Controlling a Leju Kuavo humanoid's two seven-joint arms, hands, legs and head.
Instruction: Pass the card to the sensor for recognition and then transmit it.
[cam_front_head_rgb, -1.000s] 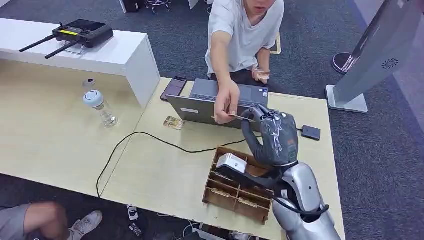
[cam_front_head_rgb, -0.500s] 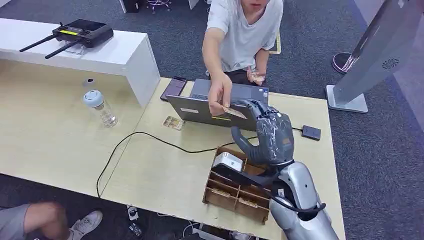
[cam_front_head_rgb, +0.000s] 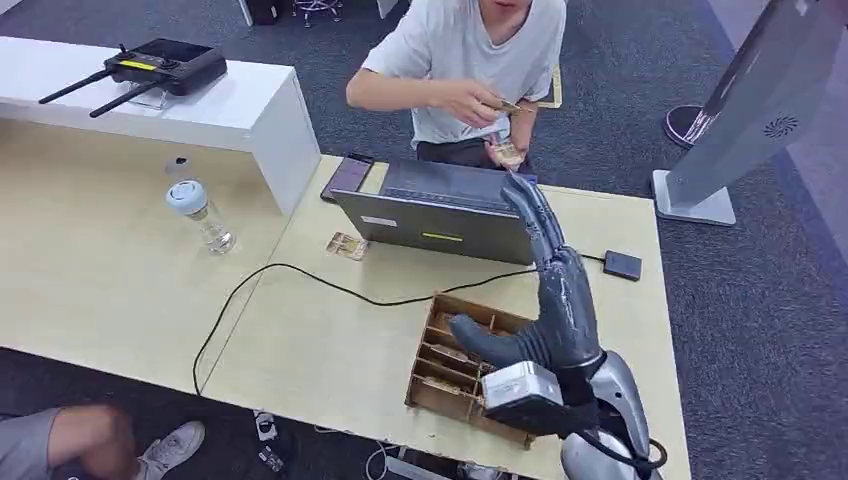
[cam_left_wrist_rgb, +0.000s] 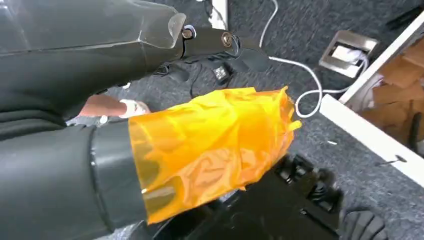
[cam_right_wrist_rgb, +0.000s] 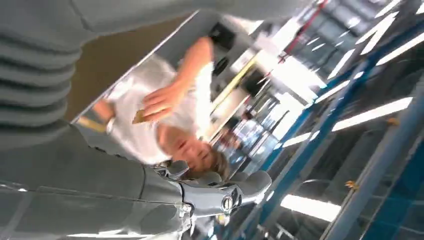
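Observation:
My right hand (cam_front_head_rgb: 555, 290) stands upright over the wooden card box (cam_front_head_rgb: 452, 372), fingers stretched toward the laptop (cam_front_head_rgb: 440, 215) and holding nothing. The person across the table holds the tan card (cam_front_head_rgb: 508, 106) near their chest; in the right wrist view the card (cam_right_wrist_rgb: 139, 117) sits in that same raised hand, beyond my fingers (cam_right_wrist_rgb: 210, 192). The small black sensor (cam_front_head_rgb: 622, 265) lies on the table to the right of the laptop, on a cable. My left hand (cam_left_wrist_rgb: 150, 45) hangs beside the table with its fingers straight and nothing in it, an orange film wrapped around part of it.
Another tan card (cam_front_head_rgb: 347, 245) lies on the table left of the laptop, and a dark phone (cam_front_head_rgb: 347, 176) rests behind it. A water bottle (cam_front_head_rgb: 203, 215) stands at the left. A white shelf (cam_front_head_rgb: 250, 110) carries a remote controller. A black cable crosses the table.
The person took the card from my right hand and drew it back to their chest. My right hand let go and its fingers straightened upward.

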